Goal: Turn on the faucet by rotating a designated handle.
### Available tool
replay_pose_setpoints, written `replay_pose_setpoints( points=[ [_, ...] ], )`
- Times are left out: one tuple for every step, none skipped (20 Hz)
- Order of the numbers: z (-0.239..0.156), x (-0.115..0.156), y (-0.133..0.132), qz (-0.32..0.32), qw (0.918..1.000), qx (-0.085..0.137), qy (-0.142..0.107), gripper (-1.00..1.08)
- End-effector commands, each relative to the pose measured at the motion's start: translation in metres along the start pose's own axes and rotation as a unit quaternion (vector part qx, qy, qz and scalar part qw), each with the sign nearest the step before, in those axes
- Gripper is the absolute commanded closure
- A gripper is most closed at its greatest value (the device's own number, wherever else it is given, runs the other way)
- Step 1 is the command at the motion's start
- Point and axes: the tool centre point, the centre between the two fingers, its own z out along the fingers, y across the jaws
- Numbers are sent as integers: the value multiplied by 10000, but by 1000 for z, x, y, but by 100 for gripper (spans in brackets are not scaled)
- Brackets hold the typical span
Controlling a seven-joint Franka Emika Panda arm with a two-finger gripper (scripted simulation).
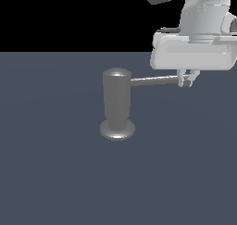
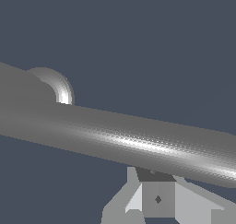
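Observation:
The faucet [image 1: 116, 101] is a glossy dark grey upright cylinder on a wider round base [image 1: 117, 129], standing mid-floor. Its handle [image 1: 155, 80], a thin straight rod, sticks out from the cylinder's top toward the exterior view's right. My gripper [image 1: 186, 82] hangs from above at the rod's free end, its fingers close together and touching or nearly touching the tip. In the wrist view the handle [image 2: 138, 140] crosses the picture close up, and the fingers [image 2: 156, 197] show together on one side of it, not around it. The faucet [image 2: 20, 96] lies at the rod's far end.
The faucet stands on a flat dark blue-grey floor [image 1: 55, 182]. My arm's white wrist body [image 1: 194, 53] hangs over the handle's end at the exterior view's upper right. Nothing else shows.

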Motion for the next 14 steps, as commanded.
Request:
replay_pose_setpoints(
  points=[
    [-6, 8, 19, 111, 9999, -45, 86, 108],
    [-6, 8, 19, 111, 9999, -45, 86, 108],
    [-1, 2, 13, 93, 10000, -12, 14, 108],
    [-1, 5, 13, 93, 10000, -12, 14, 108],
    [-2, 9, 12, 94, 10000, -13, 17, 108],
    [-2, 13, 12, 94, 10000, -13, 17, 108],
    [-2, 16, 11, 94, 10000, -14, 20, 108],
    [-2, 20, 11, 94, 10000, -14, 20, 108],
    [-2, 24, 10, 95, 10000, -16, 23, 108],
    [-2, 27, 10, 96, 9999, -16, 25, 108],
    [-2, 31, 9, 96, 9999, -16, 25, 108],
    [-2, 35, 9, 96, 9999, -17, 28, 108],
    [-3, 38, 8, 97, 9999, -18, 30, 108],
    [-3, 42, 8, 97, 9999, -18, 30, 108]
  ],
)
